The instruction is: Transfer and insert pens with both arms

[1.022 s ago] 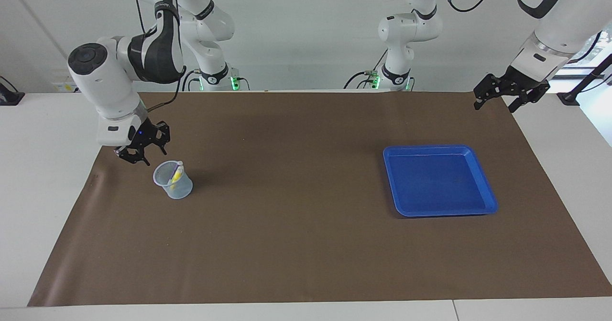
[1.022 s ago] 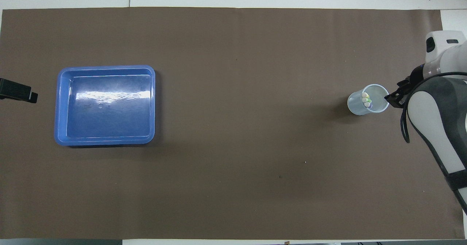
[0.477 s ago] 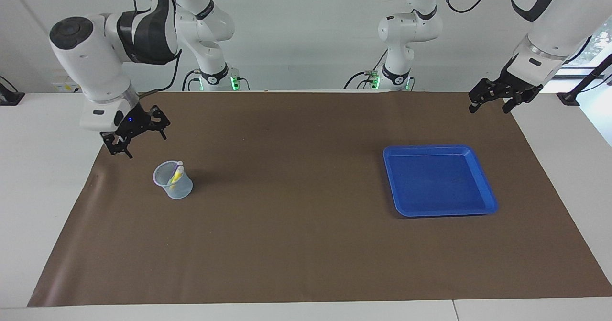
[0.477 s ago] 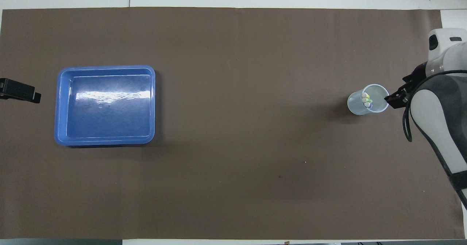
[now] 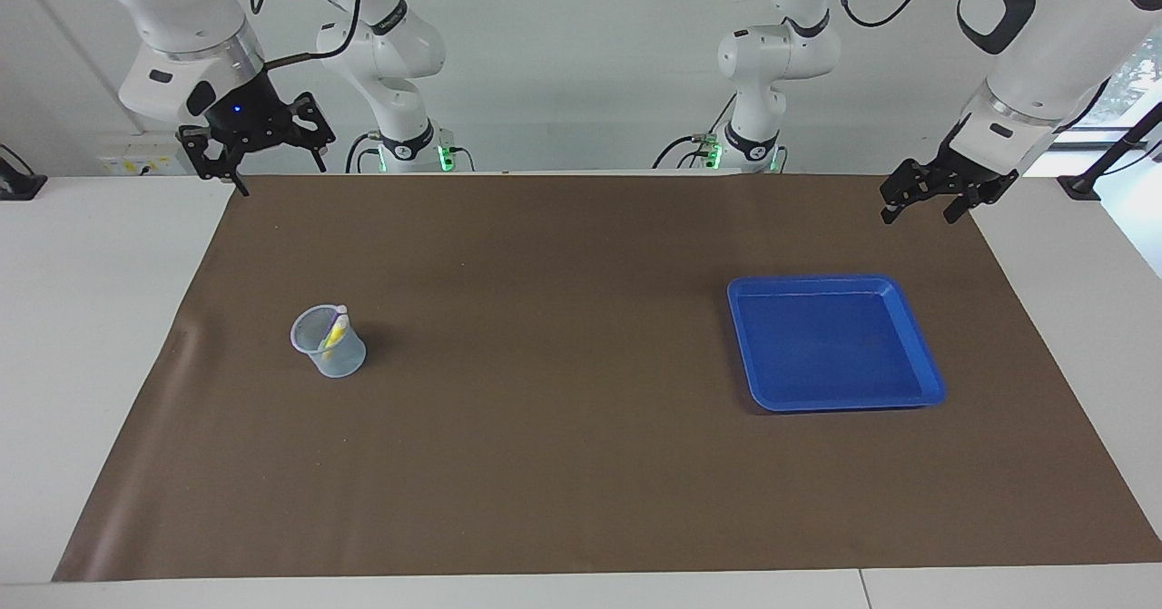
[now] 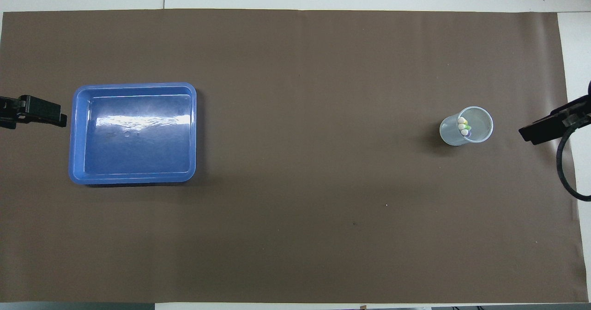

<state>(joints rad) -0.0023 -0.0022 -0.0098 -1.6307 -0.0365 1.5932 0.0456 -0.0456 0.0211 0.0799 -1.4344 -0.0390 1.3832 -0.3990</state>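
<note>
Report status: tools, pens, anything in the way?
Both tools open, empty: right tool and left tool raised at mat's ends. Pens in cup. Nothing obstructing.

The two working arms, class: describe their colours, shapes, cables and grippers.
Both arms are large, white and rounded, with black bands. The right gripper and the left gripper are black, skeletal and two-fingered. A black cable loops by the right wrist, where a small blue light glows.

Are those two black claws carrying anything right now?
No. The left gripper and right gripper both hang open and empty; the coloured pens stand in the translucent plastic cup.
</note>
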